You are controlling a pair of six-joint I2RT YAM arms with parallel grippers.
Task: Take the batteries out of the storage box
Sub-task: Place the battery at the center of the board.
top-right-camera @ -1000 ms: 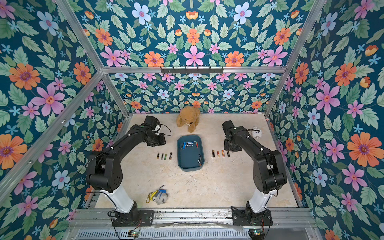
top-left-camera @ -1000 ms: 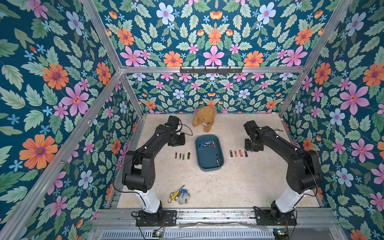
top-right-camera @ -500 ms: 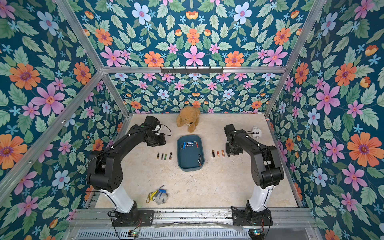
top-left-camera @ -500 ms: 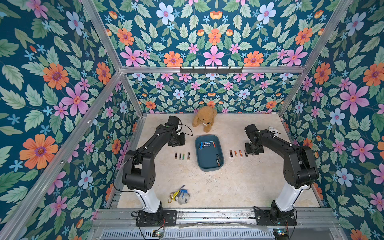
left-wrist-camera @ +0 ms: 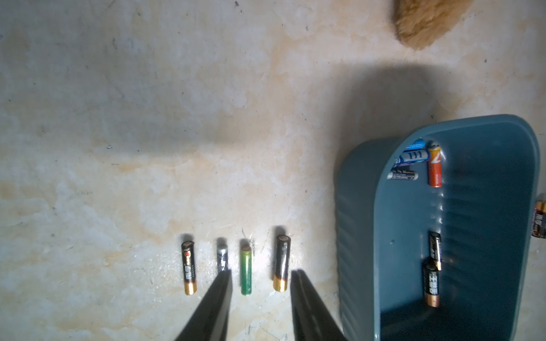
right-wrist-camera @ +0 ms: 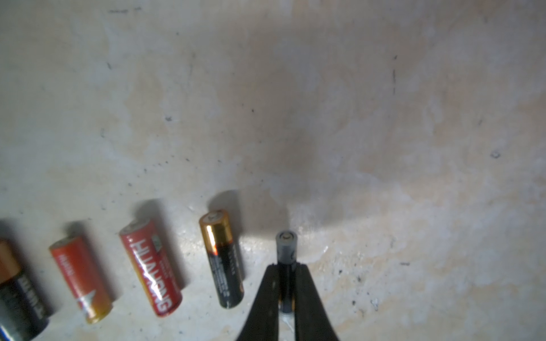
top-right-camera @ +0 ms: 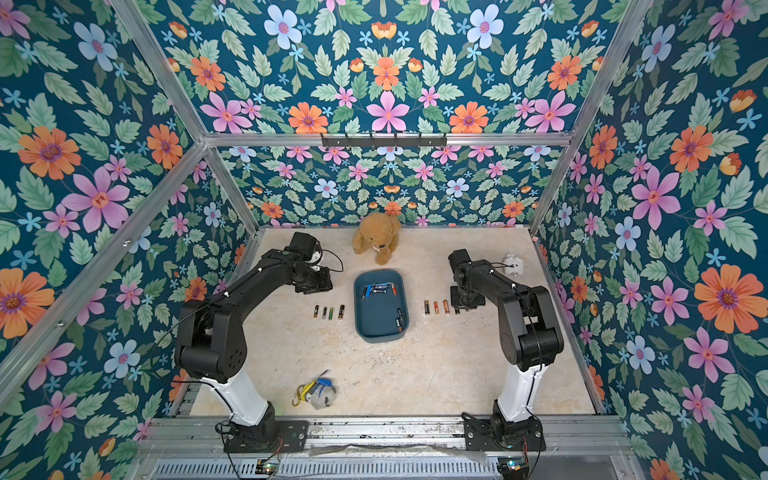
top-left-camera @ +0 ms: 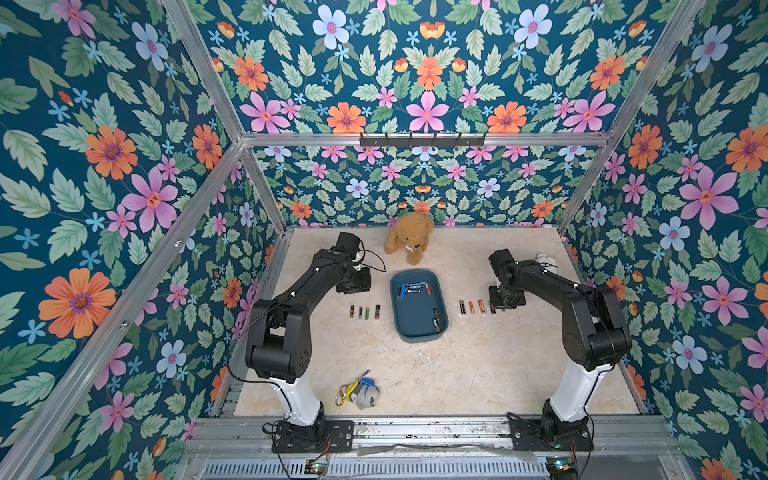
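While the right hand [right-wrist-camera: 286, 270] pinches a slim battery [right-wrist-camera: 286, 249] shut-tight beside others laid right of the storage box [top-left-camera: 415, 322], the left hand [left-wrist-camera: 260, 277] hangs part-open and empty over four batteries [left-wrist-camera: 246, 270] on the tabletop [top-left-camera: 478, 365]; more lie inside the box

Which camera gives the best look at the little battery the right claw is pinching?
The right wrist view: the dark battery appears large and sharp there, pinched between the fingers of the right claw, its grey end sticking out. In both top views it is only a tiny dark sliver at the claw's tip. The left wrist view misses it.
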